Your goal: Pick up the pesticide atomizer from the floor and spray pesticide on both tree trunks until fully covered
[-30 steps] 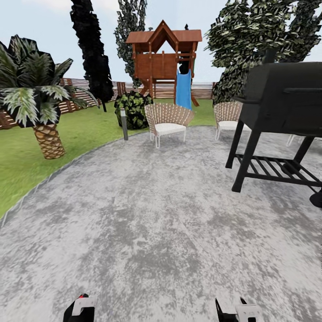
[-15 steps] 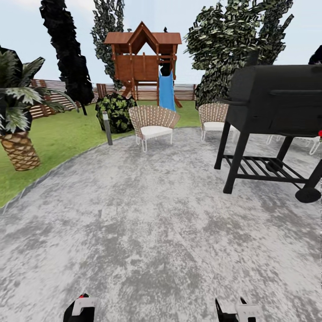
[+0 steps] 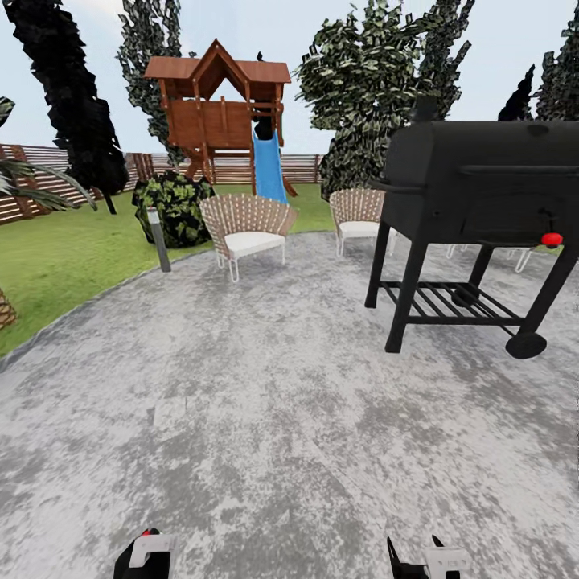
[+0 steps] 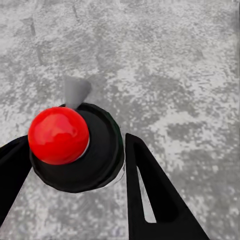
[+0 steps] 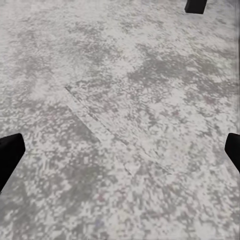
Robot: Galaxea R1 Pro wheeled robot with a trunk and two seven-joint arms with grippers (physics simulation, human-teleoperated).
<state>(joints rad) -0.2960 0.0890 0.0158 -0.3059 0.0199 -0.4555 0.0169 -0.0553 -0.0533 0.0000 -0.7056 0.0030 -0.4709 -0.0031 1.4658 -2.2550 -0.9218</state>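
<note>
View change: the whole head view is shifted compared with one second ago; the grill (image 3: pixel 482 185), the chairs and the playhouse (image 3: pixel 217 104) are now seen further to the left, and the palm is almost out at the left edge. This is camera movement, not movement of the things.
Newly seen: a red knob (image 3: pixel 552 239) on the grill and its wheel (image 3: pixel 526 345) are now fully shown.
Left gripper (image 4: pixel 75 165): it is closed around the pesticide atomizer (image 4: pixel 75 147); the dark fingers (image 4: pixel 150 195) are pressed at both sides of the bottle.
Atomizer place: it is held between the left fingers, above the grey mottled paving (image 3: pixel 265 402).
Atomizer direction: the long axis is seen end-on from the left wrist camera, so the red top (image 4: pixel 58 135) is turned toward that camera; a grey nozzle (image 4: pixel 75 90) points away from the gripper, over the paving.
Right gripper (image 5: pixel 120 150): the fingertips are spread wide apart at both edges of the right wrist view, nothing is held between them; only paving is below it.
Arms in head view: the left gripper (image 3: pixel 145 555) and the right gripper (image 3: pixel 426 559) are seen low at the bottom edge.
Counts: one atomizer, one grill, at least three chairs (image 3: pixel 245 229) (image 3: pixel 358 213), one grey bollard (image 3: pixel 158 239), one playhouse with one blue slide (image 3: pixel 268 169).
Behind: a slatted fence (image 3: pixel 40 181) and a lawn (image 3: pixel 72 249) are seen far ahead of the left gripper.
</note>
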